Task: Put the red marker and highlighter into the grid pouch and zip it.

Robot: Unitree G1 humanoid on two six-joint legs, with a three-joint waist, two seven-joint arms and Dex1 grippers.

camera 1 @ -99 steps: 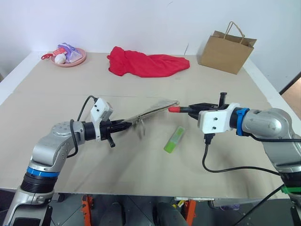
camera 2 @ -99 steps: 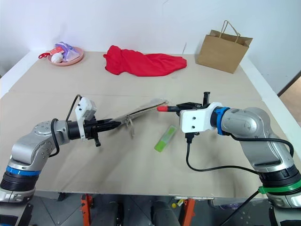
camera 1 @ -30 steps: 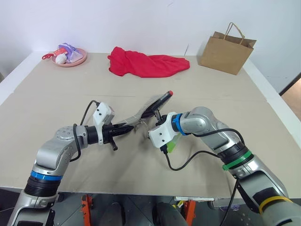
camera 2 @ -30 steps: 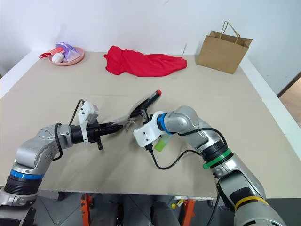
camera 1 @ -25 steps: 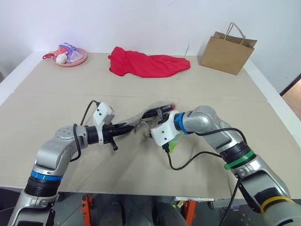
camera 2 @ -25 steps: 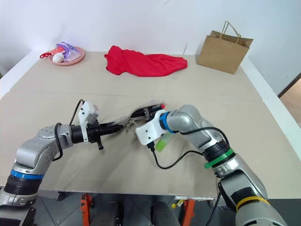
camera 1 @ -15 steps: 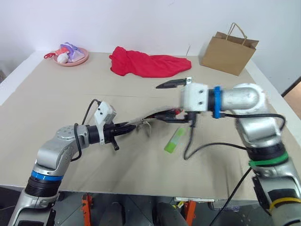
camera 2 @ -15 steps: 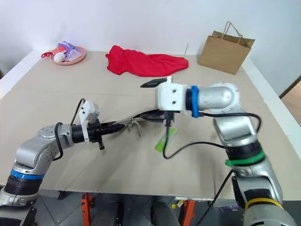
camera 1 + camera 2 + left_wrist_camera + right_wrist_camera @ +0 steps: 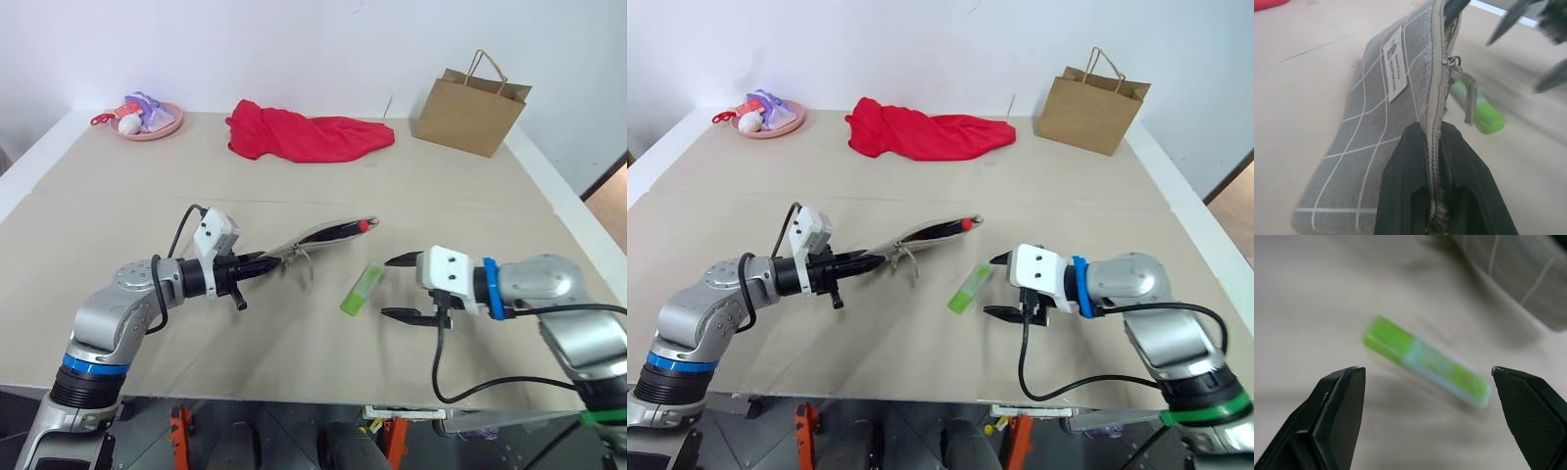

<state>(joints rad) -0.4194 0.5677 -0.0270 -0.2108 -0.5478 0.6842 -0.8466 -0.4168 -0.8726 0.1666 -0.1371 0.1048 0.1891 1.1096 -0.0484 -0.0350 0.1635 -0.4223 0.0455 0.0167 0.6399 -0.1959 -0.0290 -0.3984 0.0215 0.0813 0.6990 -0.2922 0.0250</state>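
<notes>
Grid pouch [image 9: 1400, 93] pinched in left end effector [image 9: 1434, 161]; highlighter [image 9: 1422, 362], slightly blurred, faces wide-open, empty right end effector [image 9: 400, 287].

Grid pouch [image 9: 1376, 127]: grey-green fabric, white grid lines, small white label. Highlighter [image 9: 361, 289]: light green body, paler translucent cap. Marker [image 9: 361, 225]: red tip visible; cloth [image 9: 304, 134] red; paper bag [image 9: 471, 108] brown; tabletop [image 9: 118, 206] beige.

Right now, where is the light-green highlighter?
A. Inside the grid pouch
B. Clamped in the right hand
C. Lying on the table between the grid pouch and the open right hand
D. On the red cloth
C: the highlighter lies flat on the table, just beside the grid pouch that the left hand holds by its edge, while the right hand hangs open next to the highlighter with nothing between its fingers.
</notes>
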